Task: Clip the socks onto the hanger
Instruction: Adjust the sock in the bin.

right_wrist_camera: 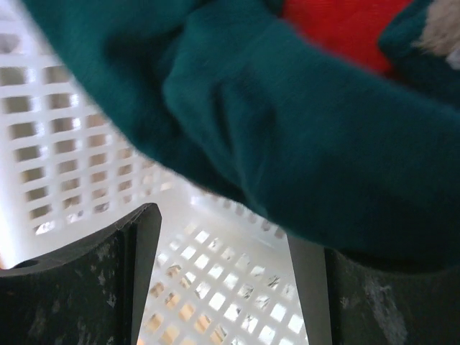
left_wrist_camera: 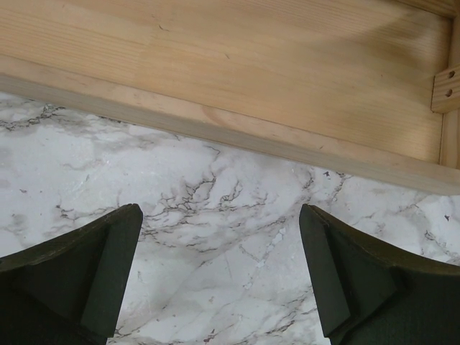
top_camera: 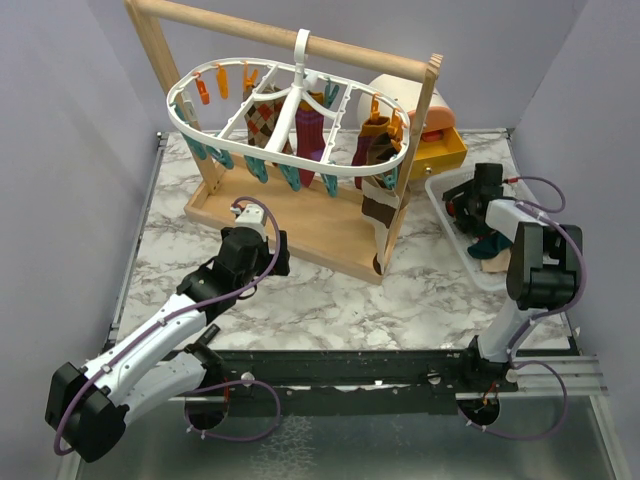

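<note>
Right of the hanger (top_camera: 290,110), the right gripper (right_wrist_camera: 224,226) is held jaws-apart at a teal sock (right_wrist_camera: 287,129) in the basket (right_wrist_camera: 65,144), seemingly for pickup; before the hanger, the left gripper (left_wrist_camera: 221,215) is held spread, empty.

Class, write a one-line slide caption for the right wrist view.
Open right gripper faces a teal sock lying in the white slatted basket.

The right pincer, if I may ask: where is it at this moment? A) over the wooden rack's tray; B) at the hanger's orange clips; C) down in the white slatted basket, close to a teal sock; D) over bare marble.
C: the right wrist view shows the right pincer open, with the white basket grid behind it and the teal sock just ahead.
</note>
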You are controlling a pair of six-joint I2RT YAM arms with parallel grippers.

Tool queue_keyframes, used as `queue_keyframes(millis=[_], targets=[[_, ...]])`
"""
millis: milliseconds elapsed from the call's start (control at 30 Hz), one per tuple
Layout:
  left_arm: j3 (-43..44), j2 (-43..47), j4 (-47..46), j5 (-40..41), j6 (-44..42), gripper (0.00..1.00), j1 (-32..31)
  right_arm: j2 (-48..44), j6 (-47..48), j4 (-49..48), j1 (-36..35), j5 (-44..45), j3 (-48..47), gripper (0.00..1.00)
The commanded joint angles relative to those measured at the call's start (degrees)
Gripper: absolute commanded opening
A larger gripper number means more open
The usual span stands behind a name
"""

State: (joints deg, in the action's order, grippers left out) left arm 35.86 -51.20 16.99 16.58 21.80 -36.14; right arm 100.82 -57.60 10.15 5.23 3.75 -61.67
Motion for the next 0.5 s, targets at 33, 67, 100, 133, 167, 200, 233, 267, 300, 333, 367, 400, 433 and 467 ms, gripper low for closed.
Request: queue_keyframes(millis=[33, 67, 100, 133, 167, 200, 233, 267, 300, 333, 367, 400, 433, 467], targets=[[0.1, -0.6, 0.7, 1.4, -0.3, 0.99, -0.2, 2.4, -5.2, 1.5, -0.1, 7.3, -0.5, 0.77], [0.1, -0.6, 0.6, 1.4, -0.3, 0.99, -0.2, 2.5, -5.7, 1.4, -0.1, 8.1, 0.0, 0.77], [0.1, -0.6, 0.5, 1.4, -0.3, 0.99, -0.2, 2.5, -6.1, 1.4, -0.1, 9.2, 0.2, 0.78], [0.1, -0.6, 0.3, 1.4, -0.4, 0.99, -0.2, 2.6, -6.2, 1.2, -0.1, 10.1, 0.4, 0.78], [0.0, -0.6, 0.3, 1.4, -0.4, 0.99, -0.2, 2.9, -6.2, 1.2, -0.1, 11.1, 0.2, 0.78], [0.1, -0.7, 0.2, 1.4, -0.5, 0.99, -0.2, 3.5, -6.1, 1.3, 0.0, 11.7, -0.1, 0.78], [0.1, -0.7, 0.2, 1.4, -0.5, 0.99, -0.1, 4.5, -6.2, 2.1, 0.0, 12.2, -0.9, 0.78], [0.1, -0.7, 0.0, 1.3, -0.6, 0.99, -0.2, 5.5, -6.3, 3.3, 0.1, 12.7, -1.8, 0.79], [0.0, -0.8, 0.0, 1.3, -0.6, 0.99, -0.2, 6.5, -6.3, 3.8, 0.2, 13.1, -2.4, 0.79], [0.0, -0.9, 0.0, 1.3, -0.7, 0.99, -0.2, 7.6, -6.5, 4.8, 0.2, 13.2, -3.0, 0.79], [0.1, -0.9, 0.1, 1.3, -0.6, 0.99, -0.2, 8.6, -6.7, 5.8, 0.3, 13.2, -3.6, 0.79], [0.1, -0.8, 0.1, 1.3, -0.6, 0.99, -0.2, 9.6, -6.8, 6.5, 0.3, 12.9, -4.0, 0.79], [0.1, -0.7, 0.1, 1.3, -0.6, 0.99, -0.2, 10.5, -7.0, 7.6, 0.4, 12.6, -4.5, 0.79], [0.0, -0.6, 0.1, 1.4, -0.6, 0.99, -0.2, 11.3, -7.0, 8.2, 0.4, 12.4, -4.7, 0.78]])
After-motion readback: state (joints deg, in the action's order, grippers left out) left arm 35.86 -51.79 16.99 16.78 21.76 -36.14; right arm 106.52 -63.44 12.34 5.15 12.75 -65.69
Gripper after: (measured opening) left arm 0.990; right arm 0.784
